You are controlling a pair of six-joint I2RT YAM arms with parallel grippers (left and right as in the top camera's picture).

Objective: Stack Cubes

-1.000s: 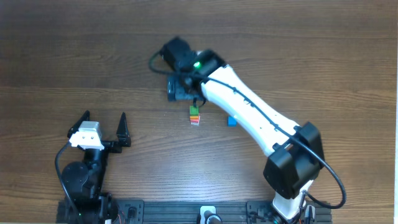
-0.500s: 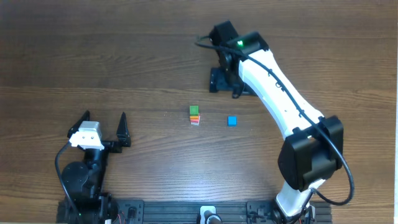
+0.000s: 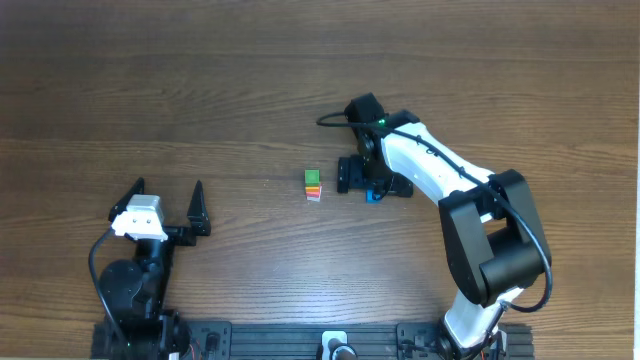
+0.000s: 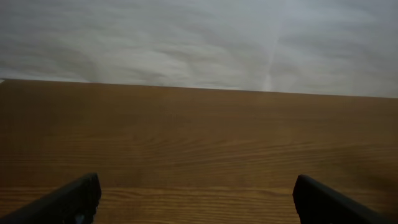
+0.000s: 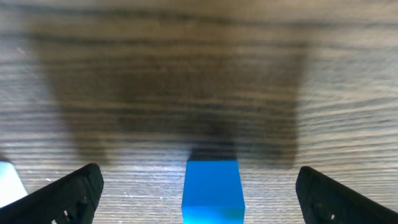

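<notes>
A small stack of cubes (image 3: 313, 186), green on top with orange and red under it, stands near the table's middle. A blue cube (image 3: 372, 196) lies just to its right, partly under my right gripper (image 3: 374, 181). In the right wrist view the blue cube (image 5: 212, 190) sits on the wood between the two spread fingers of the right gripper (image 5: 199, 193), which is open and touches nothing. My left gripper (image 3: 168, 192) rests open at the near left, far from the cubes, with its fingertips (image 4: 74, 199) over bare wood.
The wooden table (image 3: 120, 80) stretches wide around the cubes. The right arm (image 3: 450, 180) runs from the bottom right up to the cubes. A white edge (image 5: 7, 177) shows at the side of the right wrist view.
The right gripper has swung from beyond the stack over to the right and come down over the blue cube. The left arm has kept still.
</notes>
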